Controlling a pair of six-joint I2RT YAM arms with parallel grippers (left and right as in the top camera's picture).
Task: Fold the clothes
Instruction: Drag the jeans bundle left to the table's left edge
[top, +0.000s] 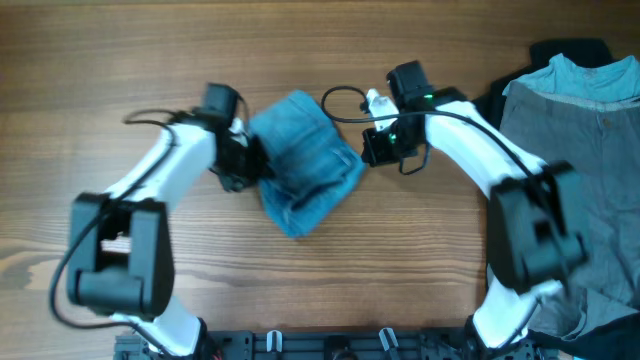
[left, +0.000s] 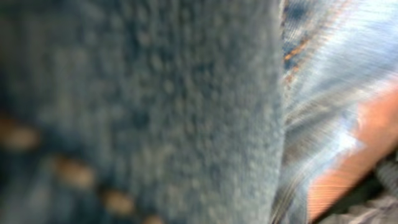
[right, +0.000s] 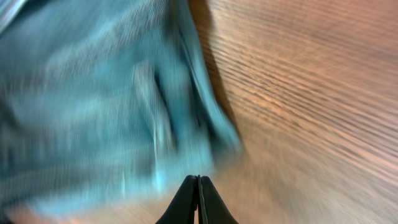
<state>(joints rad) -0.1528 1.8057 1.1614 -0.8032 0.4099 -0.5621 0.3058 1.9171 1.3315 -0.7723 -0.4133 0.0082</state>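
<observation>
The pair of light blue denim jeans (top: 305, 165) is seen gathered into a compact, slightly lopsided bundle on the brown wooden table (top: 150, 60). It lies between the two claws, just to the right of the left claw (top: 248, 165) and just to the left of the right claw (top: 372, 148). The folding is judged to be nearly done, with little more than squaring and pressing left.

In the right wrist view the right claw's fingers are pressed together with nothing between them. The bundle's edge lies ahead of the fingertips, with bare wood beside it. The left claw is set against the bundle's edge. Its wrist view is filled with blurred denim and orange stitching, so close that no fingers can be made out. Whether it is spread or pinching cloth cannot be told.

Several risks are foreseen. If the left claw is pinching cloth and is drawn away without letting go, the upper fold could be dragged open. If the bundle is pushed from one side only, it could slide on the smooth wood or its layers could be skewed, since it is not braced by the right claw. The thick denim may also spring back once released. The grey trousers (top: 580, 140) on a black garment (top: 565, 50), well to the right of the right claw, could be caught by a wide swing of that arm.
</observation>
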